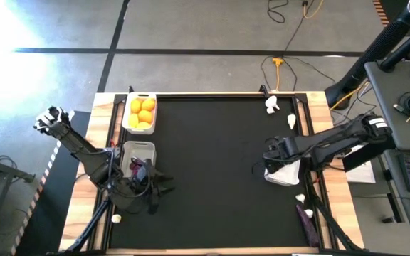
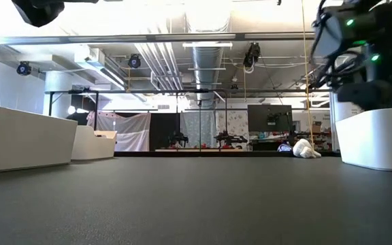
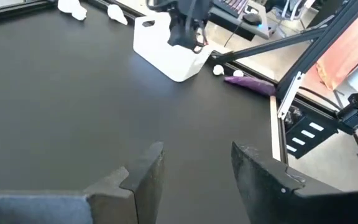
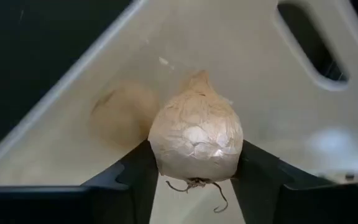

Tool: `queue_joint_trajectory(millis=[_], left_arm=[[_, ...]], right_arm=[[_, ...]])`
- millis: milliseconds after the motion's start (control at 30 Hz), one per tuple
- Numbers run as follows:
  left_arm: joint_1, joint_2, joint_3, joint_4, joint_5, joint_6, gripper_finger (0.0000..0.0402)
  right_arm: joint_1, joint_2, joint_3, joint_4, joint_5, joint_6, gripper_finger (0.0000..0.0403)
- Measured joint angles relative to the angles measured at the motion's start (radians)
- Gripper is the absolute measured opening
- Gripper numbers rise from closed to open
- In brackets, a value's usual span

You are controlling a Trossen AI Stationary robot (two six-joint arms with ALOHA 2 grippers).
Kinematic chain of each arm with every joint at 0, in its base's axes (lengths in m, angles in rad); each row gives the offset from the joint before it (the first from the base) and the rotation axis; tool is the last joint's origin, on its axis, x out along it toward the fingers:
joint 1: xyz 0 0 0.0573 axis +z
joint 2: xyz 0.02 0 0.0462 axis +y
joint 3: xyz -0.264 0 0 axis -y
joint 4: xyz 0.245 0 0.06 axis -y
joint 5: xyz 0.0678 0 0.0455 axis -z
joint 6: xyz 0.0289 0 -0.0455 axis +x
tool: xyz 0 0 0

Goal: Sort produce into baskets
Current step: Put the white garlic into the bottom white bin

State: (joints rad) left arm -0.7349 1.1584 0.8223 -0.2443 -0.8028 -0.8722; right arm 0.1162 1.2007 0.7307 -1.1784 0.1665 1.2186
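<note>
My right gripper (image 1: 270,158) is over the white basket (image 1: 287,176) at the table's right and is shut on a white garlic bulb (image 4: 196,140). My left gripper (image 1: 166,185) is open and empty, high over the black mat, beside the left-hand basket (image 1: 138,151) that holds purple eggplants (image 1: 139,169). The far-left basket (image 1: 128,121) holds yellow-orange citrus fruits (image 1: 143,112). Loose garlic bulbs (image 1: 271,107) (image 1: 291,121) (image 1: 300,198) and an eggplant (image 1: 306,220) lie along the right edge. A small garlic (image 1: 117,218) lies near the left front. My right gripper pinches the garlic bulb by its two opposite sides (image 4: 160,152) between its two fingers. The bulb's root end (image 4: 194,183) faces the wrist and its pointed tip faces away. The fingers point down into the basket, whose white floor (image 4: 278,124) shows behind the bulb.
The mat's middle is bare. The right basket shows in the left wrist view (image 3: 166,56) with the right arm above it, and in the low view (image 2: 380,136). Wooden table edges and metal rails run along the left and right sides (image 1: 317,142).
</note>
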Motion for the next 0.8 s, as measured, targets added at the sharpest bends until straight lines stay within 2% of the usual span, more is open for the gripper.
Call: queue_joint_trajectory(millis=[200, 300, 400, 467, 567, 700, 800], left_arm=[[0.0, -0.007, 0.0, -0.001, 0.0, 0.0, 0.0168], [0.0, -0.009, 0.0, -0.001, 0.0, 0.0, 0.0168], [0.0, -0.01, 0.0, -0.001, 0.0, 0.0, 0.0168], [0.0, -0.01, 0.0, -0.001, 0.0, 0.0, 0.0168], [0.0, -0.01, 0.0, 0.005, 0.0, 0.0, 0.0168], [0.0, -0.01, 0.0, 0.012, 0.001, 0.002, 0.0168], [0.0, -0.01, 0.0, 0.016, 0.0, 0.003, 0.0168]], right_arm=[[-0.093, -0.007, 0.005, -0.028, 0.035, -0.102, 0.0216], [-0.087, -0.022, 0.064, -0.089, 0.035, -0.152, 0.0241], [-0.034, -0.034, 0.141, -0.13, 0.007, -0.135, 0.0263], [0.027, -0.036, 0.2, -0.129, -0.039, -0.08, 0.0273], [0.166, -0.016, 0.283, -0.128, -0.118, 0.085, 0.028], [0.377, 0.055, 0.371, -0.124, -0.262, 0.278, 0.028], [0.515, 0.121, 0.417, -0.124, -0.326, 0.391, 0.0281]])
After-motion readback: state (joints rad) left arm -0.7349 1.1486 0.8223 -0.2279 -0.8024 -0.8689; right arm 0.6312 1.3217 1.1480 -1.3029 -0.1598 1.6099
